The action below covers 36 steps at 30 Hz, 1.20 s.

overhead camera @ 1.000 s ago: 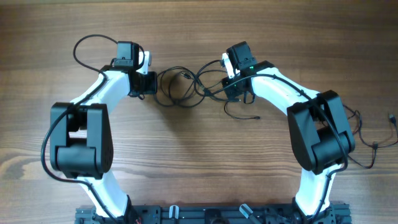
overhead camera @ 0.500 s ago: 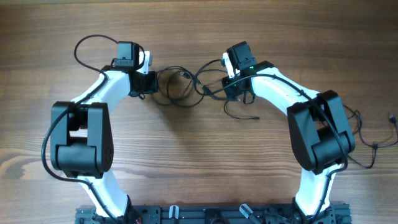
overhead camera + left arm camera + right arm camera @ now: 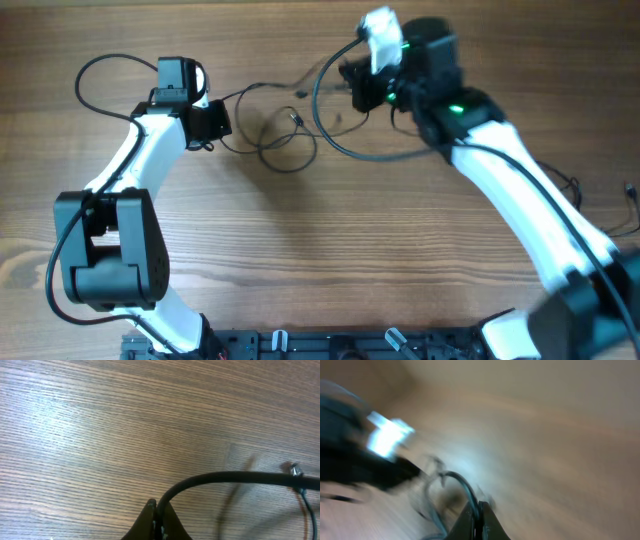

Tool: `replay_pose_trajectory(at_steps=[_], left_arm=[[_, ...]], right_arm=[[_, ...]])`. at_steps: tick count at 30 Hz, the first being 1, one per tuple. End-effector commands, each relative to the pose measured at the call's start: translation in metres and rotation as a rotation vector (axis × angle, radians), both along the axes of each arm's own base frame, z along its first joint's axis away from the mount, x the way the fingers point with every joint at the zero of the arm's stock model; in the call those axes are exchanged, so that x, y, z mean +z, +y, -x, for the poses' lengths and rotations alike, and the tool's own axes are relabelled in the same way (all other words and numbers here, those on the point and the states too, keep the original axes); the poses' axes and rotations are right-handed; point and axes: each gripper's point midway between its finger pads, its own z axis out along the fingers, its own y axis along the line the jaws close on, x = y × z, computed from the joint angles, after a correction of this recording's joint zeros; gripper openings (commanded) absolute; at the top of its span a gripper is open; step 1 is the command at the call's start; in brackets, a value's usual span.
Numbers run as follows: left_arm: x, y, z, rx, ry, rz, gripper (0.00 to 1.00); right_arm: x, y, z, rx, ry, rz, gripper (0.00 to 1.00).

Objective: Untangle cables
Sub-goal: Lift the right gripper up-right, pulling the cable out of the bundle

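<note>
The left gripper point(image 3: 214, 122) and right gripper point(image 3: 356, 86) are each pinched shut on the cables point(image 3: 340, 150), at opposite ends of the bundle; loops lie crossed between them on the table point(image 3: 320, 260); separation looks barely begun.

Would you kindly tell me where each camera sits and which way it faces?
Overhead: above the table, looking straight down; both arms, left claw, right claw and the cables show.
Left wrist: on the left arm, looking past its shut claw tips at wood grain.
Right wrist: on the right arm, blurred, looking past its shut tips.
Shared: overhead and left wrist both show the cables pinched by the left claw.
</note>
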Motion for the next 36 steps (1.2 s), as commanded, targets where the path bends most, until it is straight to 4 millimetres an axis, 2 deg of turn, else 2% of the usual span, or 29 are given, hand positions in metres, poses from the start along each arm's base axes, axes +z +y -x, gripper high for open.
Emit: replay_pose_trajectory(at_steps=[1, 4, 11, 14, 18, 20, 22, 26, 30, 36], left_arm=[[0.003, 0.003, -0.003, 0.03, -0.009, -0.005, 0.04], [0.003, 0.003, -0.003, 0.03, -0.009, -0.004, 0.04], [0.002, 0.003, -0.002, 0.031, -0.008, -0.005, 0.04], [0.001, 0.003, -0.002, 0.031, -0.006, -0.005, 0.04], [0.001, 0.006, -0.002, 0.039, -0.005, -0.023, 0.06], [0.0, 0.015, -0.001, 0.061, -0.002, -0.067, 0.06], [0.0, 0.03, 0.002, 0.124, 0.01, -0.132, 0.04], [0.003, 0.069, 0.011, 0.372, 0.009, -0.242, 0.04], [0.003, 0.081, 0.015, 0.453, 0.012, -0.225, 0.04], [0.002, 0.091, 0.018, 0.497, 0.02, -0.214, 0.04]], right_arm=[[0.035, 0.015, 0.026, 0.122, -0.006, -0.116, 0.04], [0.029, 0.014, 0.029, 0.122, 0.022, -0.106, 0.04], [-0.012, -0.006, 0.023, 0.002, 0.134, 0.01, 0.04], [-0.028, -0.007, 0.025, -0.002, 0.189, 0.032, 0.04], [-0.038, -0.006, 0.022, -0.008, 0.214, 0.035, 0.04], [-0.043, -0.008, 0.019, -0.035, 0.235, 0.034, 0.04], [-0.053, -0.018, 0.011, -0.122, 0.257, 0.062, 0.04], [-0.082, -0.051, 0.0, -0.338, 0.323, 0.156, 0.04], [-0.102, -0.076, 0.0, -0.445, 0.352, 0.265, 0.04], [-0.115, -0.093, -0.001, -0.519, 0.36, 0.349, 0.04]])
